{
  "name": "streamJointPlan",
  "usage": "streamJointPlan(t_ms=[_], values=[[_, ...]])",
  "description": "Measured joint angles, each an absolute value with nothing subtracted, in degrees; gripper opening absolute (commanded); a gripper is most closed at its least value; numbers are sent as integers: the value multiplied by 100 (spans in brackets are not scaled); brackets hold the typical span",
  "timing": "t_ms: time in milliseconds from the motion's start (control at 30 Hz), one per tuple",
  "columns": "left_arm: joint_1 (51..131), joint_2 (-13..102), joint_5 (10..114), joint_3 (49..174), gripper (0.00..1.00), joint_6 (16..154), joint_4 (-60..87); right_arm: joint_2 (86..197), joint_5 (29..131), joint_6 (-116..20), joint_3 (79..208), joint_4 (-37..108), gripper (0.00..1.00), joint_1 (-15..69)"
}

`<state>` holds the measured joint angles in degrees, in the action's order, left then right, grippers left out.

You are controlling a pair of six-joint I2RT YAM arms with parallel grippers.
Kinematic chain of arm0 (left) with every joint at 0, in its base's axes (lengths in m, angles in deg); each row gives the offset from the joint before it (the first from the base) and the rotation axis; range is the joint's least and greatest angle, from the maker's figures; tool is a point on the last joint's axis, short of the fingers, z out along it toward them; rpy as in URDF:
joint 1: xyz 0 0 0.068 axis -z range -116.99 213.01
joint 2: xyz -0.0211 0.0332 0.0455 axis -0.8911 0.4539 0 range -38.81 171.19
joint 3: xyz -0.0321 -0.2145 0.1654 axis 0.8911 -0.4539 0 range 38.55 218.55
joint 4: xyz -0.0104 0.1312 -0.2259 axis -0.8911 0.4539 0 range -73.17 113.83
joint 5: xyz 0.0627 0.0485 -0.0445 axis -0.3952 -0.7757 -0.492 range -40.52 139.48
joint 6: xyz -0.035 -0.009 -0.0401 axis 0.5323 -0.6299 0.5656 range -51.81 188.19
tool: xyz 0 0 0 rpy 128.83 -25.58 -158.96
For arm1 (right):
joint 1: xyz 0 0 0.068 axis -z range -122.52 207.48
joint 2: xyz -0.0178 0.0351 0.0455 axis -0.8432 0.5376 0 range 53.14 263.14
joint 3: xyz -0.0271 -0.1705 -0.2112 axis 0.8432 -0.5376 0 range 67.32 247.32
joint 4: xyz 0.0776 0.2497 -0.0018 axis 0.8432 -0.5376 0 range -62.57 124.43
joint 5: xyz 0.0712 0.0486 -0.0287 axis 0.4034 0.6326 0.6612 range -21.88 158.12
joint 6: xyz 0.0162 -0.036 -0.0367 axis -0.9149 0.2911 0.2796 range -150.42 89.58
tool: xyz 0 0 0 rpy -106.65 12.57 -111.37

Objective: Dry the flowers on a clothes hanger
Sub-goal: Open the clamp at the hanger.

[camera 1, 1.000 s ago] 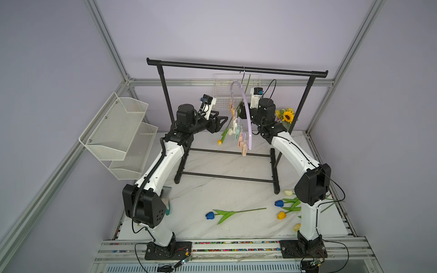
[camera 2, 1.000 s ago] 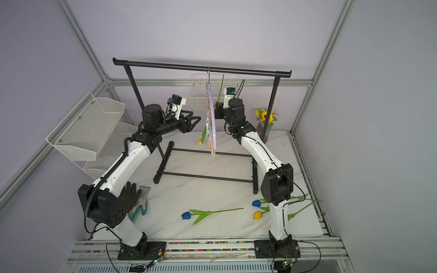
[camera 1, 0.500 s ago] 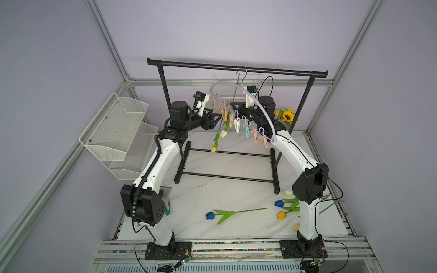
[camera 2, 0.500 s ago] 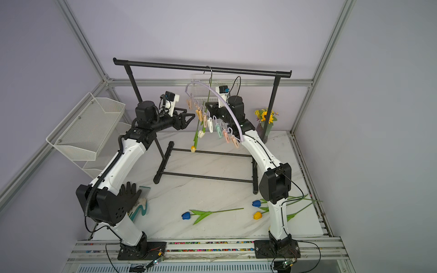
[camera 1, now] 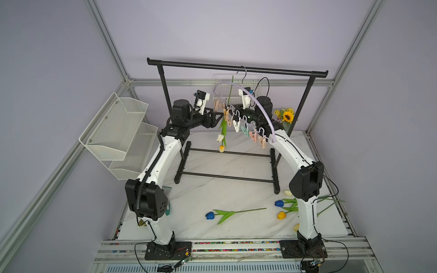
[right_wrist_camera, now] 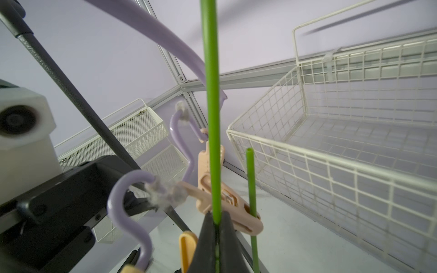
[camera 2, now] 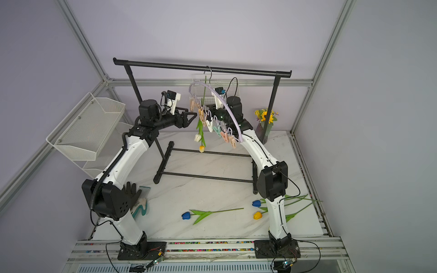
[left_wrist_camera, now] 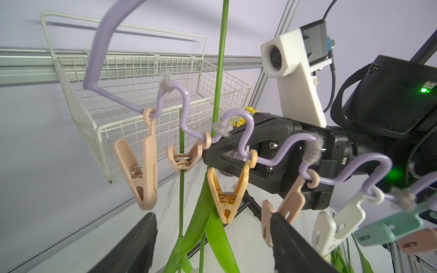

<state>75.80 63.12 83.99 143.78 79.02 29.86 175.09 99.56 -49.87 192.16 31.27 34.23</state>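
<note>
Stem (right_wrist_camera: 211, 118) of one tulip is pinched between the closed jaws of the right gripper (right_wrist_camera: 216, 216) and held upright, just beside a peach clothespin (right_wrist_camera: 238, 215) on the lilac clothes hanger (left_wrist_camera: 94, 47). Left gripper (camera 2: 192, 117) is spread wide, nothing held. Flowers are judged light. Stems are thin, smooth and bendy, best gripped mid-stem, clear of the leaves. Other tulips (camera 1: 209, 215) are seen on the marble table (camera 1: 212, 189).

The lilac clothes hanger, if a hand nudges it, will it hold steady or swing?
Probably swings and twists: the clothes hanger hangs from the black rack by one thin hook. Its clothespins dangle on loose rings, so they likely jiggle.
</note>
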Motion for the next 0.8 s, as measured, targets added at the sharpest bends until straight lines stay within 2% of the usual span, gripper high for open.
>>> streamJointPlan(t_ms=[233, 467, 700, 800], values=[[7583, 6601, 8543, 14671, 77, 8055, 3028, 17590, 10115, -5026, 19445, 3129, 0, 3423], [7650, 6695, 8663, 14909, 66, 8195, 3034, 17645, 10168, -5076, 19480, 3127, 0, 3423], [7840, 6828, 8672, 14942, 66, 8263, 3019, 17660, 10168, -5091, 19480, 3116, 0, 3423], [7882, 6962, 8667, 15003, 60, 8267, 3024, 17660, 10168, -5091, 19480, 3114, 0, 3423]])
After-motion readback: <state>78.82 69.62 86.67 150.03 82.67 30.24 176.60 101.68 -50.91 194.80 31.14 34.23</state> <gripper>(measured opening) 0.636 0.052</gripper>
